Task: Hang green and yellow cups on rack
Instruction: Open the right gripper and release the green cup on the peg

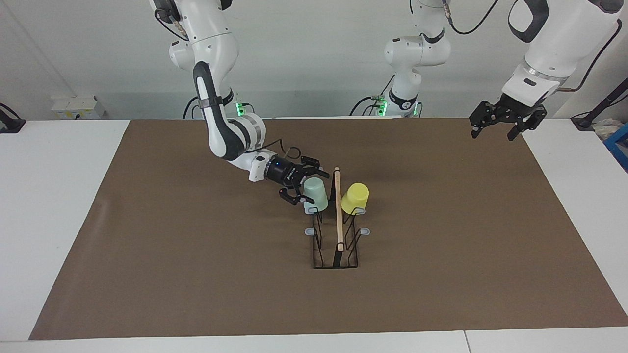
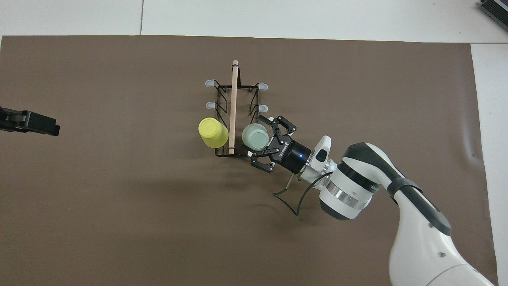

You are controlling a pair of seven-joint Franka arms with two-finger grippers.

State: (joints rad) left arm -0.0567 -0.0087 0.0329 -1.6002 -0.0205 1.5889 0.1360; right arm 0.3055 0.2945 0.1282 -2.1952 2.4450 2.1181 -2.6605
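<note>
- Two cups, green cup (image 1: 315, 193) and yellow cup (image 1: 355, 197), upside down on rack (image 1: 335, 245) pegs.
- Right pincer (image 1: 308, 187) spread open beside green cup, gripping nothing.
- Left pincer (image 1: 507, 122) open, empty, waiting above worktop (image 1: 196, 274) edge.

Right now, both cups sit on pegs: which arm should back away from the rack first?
Right. Its open pincer is beside the green cup on the rack, so it must clear. The left pincer waits over the table's edge.
</note>
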